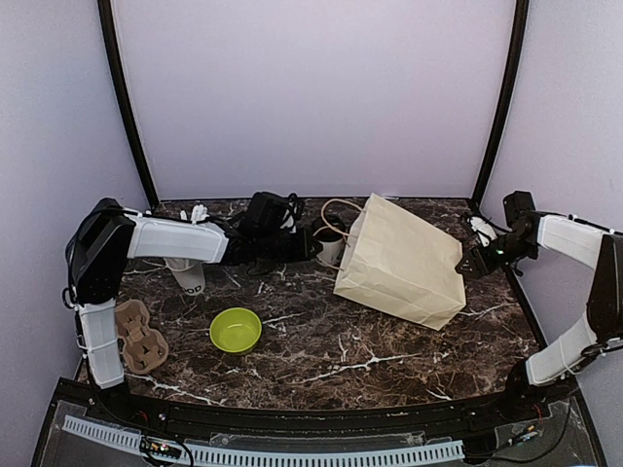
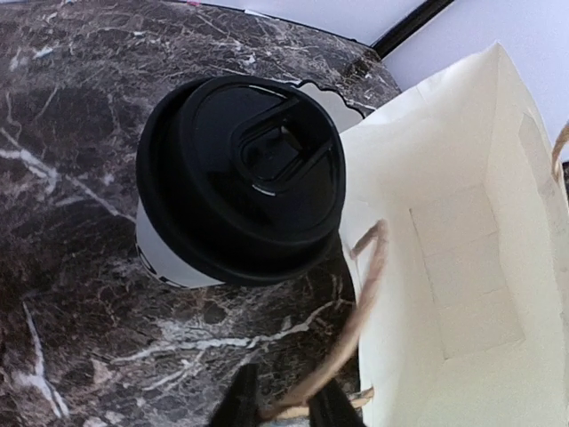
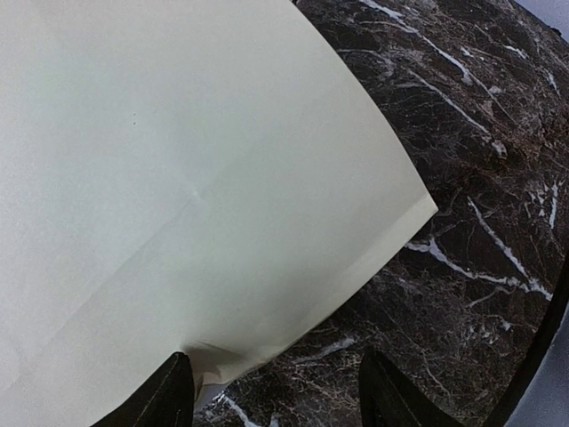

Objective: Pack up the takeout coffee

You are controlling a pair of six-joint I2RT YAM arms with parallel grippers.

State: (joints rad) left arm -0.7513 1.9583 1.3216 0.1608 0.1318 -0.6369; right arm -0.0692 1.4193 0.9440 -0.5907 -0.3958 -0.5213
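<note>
Far to the left of the paper bag [image 1: 404,261], a cardboard cup carrier [image 1: 141,338] lies on the marble table [image 1: 331,365]. A cup [image 1: 187,276] of straws stands well left of the bag, partly under the left arm, which hides its top. A green bowl [image 1: 236,330] sits left of the bag, towards the front. The left gripper [image 2: 284,407] is at the bag's open mouth, its fingers drawn close around the rope handle [image 2: 372,276]. A coffee cup [image 2: 240,178] stands upright just outside that mouth, with its black lid on. The bag lies on its side, mouth to the left. At the bag's right bottom corner the right gripper [image 3: 277,391] is spread wide, with a finger on either side of the corner, clamping nothing
</note>
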